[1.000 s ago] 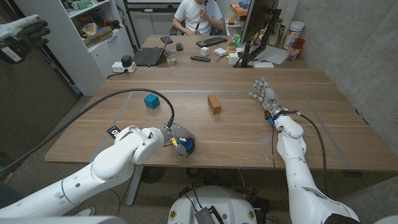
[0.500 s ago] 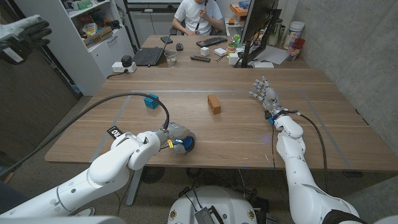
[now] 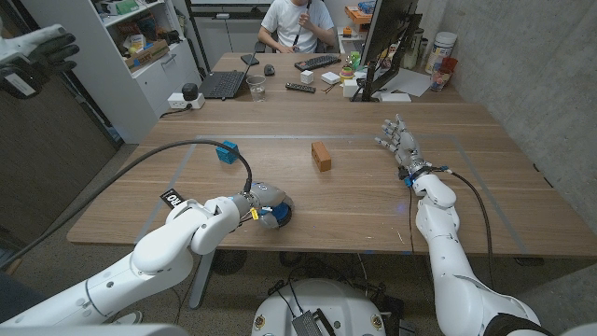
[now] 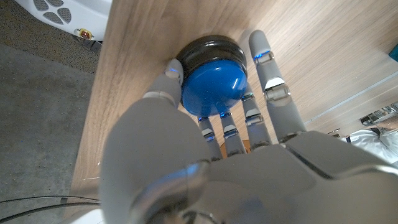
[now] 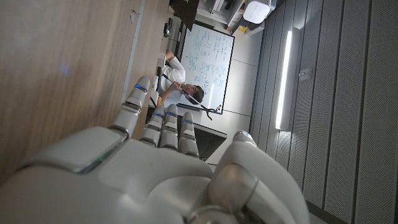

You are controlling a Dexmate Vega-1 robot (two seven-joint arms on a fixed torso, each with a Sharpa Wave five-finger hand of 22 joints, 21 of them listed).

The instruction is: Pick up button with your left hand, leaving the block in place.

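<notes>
Left hand [image 3: 266, 209] wraps its fingers around the blue button [image 4: 213, 84] at the wooden bench's [image 3: 354, 201] near edge. Right hand [image 3: 399, 142] stands empty, fingers apart. A person [image 3: 297, 22] sits at a cluttered desk [image 3: 280, 70] beyond.

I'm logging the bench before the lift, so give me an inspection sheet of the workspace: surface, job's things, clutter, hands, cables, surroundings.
Surface: wooden table, marked with pale tape lines.
Job's things: blue button with a black base near the table's front edge; brown block mid-table, apart from both hands.
Clutter: teal cube beside the cable.
Hands: left hand has fingers around the button, which is on the table; right hand open, fingers spread, holding nothing.
Cables: black cable loops over the table to the left arm.
Surroundings: seated person at a desk behind; shelves, monitor.
</notes>
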